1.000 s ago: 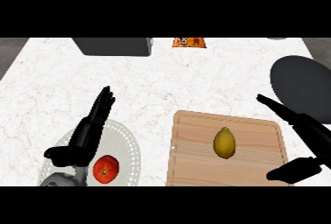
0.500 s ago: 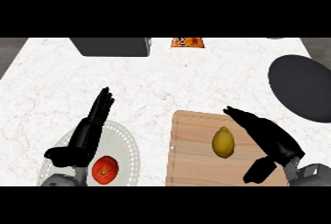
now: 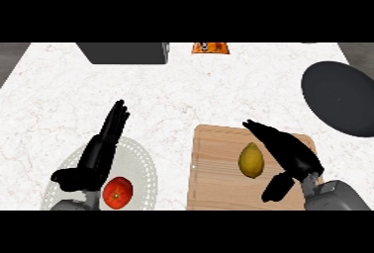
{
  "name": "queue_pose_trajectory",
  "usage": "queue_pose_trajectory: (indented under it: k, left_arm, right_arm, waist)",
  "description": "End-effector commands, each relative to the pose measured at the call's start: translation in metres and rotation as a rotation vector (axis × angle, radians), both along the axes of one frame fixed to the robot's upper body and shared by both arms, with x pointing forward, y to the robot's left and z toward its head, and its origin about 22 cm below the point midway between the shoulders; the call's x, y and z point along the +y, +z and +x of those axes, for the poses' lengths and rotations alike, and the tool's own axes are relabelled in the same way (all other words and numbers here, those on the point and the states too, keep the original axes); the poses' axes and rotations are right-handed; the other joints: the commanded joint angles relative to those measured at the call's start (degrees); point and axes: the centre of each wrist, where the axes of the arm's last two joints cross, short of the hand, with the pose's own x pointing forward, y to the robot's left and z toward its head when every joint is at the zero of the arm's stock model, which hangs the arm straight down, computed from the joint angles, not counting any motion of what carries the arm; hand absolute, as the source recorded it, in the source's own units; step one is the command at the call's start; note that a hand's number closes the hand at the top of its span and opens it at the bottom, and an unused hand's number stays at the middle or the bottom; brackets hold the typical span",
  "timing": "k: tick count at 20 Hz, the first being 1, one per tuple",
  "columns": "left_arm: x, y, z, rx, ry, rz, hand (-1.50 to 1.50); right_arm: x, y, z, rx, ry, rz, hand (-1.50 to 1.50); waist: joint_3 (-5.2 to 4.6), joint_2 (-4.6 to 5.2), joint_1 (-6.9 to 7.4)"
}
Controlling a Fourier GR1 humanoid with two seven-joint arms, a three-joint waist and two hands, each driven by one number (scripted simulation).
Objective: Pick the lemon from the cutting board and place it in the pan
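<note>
White counter [image 3: 219, 89] | lemon [image 3: 251, 160] upright on cutting board [image 3: 219, 183] (long axis near-far) | R hand [image 3: 292, 155] fingers released, beside it

The right robot hand [image 3: 291, 154] has moved in from the pan [image 3: 343, 96] side and is now just beside the lemon [image 3: 251, 160], fingers straight.

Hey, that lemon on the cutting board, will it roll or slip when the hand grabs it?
The lemon is a smooth oval lying on the flat cutting board, so a sideways nudge would probably roll it. Its rounded skin may slip between fingers. The right hand, open beside it, likely should curl around its middle.
</note>
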Motion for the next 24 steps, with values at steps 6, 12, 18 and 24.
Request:
queue_pose_trajectory:
  k: [6,12,18,24]
  left_arm:
    - [0.008,0.002,-0.004,-0.005,-0.015,0.012,0.0]
    - [-0.01,0.001,0.014,0.007,0.001,0.001,0.0]
    - [-0.002,-0.001,-0.004,-0.001,-0.013,-0.01,0.0]
    - [0.013,0.0,-0.003,-0.003,0.015,0.002,0.0]
  right_arm:
    - [-0.005,-0.026,0.03,-0.01,-0.024,0.063,-1.5]
    - [0.012,-0.054,0.014,0.024,-0.027,0.021,-1.5]
    - [-0.009,-0.067,0.034,0.11,0.039,-0.057,1.5]
    - [-0.006,-0.077,0.024,0.031,0.106,-0.12,1.5]
  waist:
    - [0.02,0.05,0.24]
    - [0.01,0.04,-0.09]
    - [0.02,0.11,0.38]
    - [0.02,0.03,0.18]
